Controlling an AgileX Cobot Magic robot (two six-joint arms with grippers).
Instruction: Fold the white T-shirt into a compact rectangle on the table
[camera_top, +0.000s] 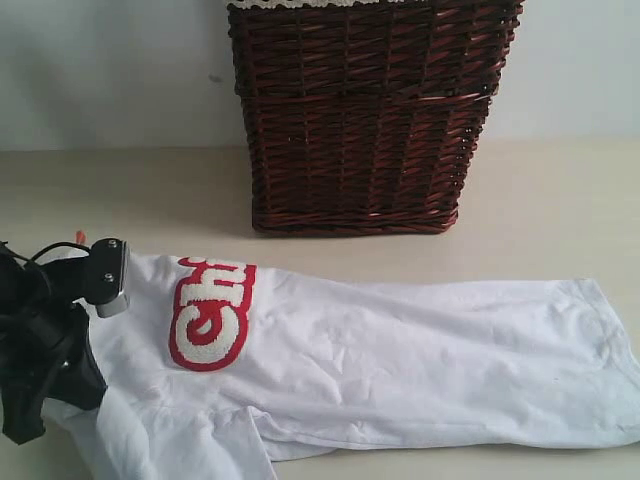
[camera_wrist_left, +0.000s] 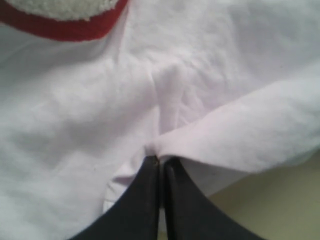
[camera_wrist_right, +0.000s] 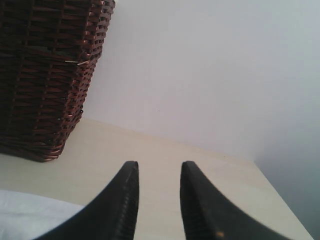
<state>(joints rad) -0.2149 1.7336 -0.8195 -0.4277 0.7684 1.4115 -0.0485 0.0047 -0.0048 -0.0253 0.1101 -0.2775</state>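
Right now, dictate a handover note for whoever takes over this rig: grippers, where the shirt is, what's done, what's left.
The left gripper is shut on a pinch of the white T-shirt.
The right gripper is open and empty, above the table.
The shirt lies lengthwise in front of the wicker basket, with its red lettering toward the left arm.
Done: it looks narrowed lengthwise, though this is uncertain.
Left: fold the ends in to make a compact rectangle.

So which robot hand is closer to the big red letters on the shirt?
Left. The left gripper is shut on the white T-shirt right beside the red lettering. The right gripper hangs open over the table, no lettering in its view.
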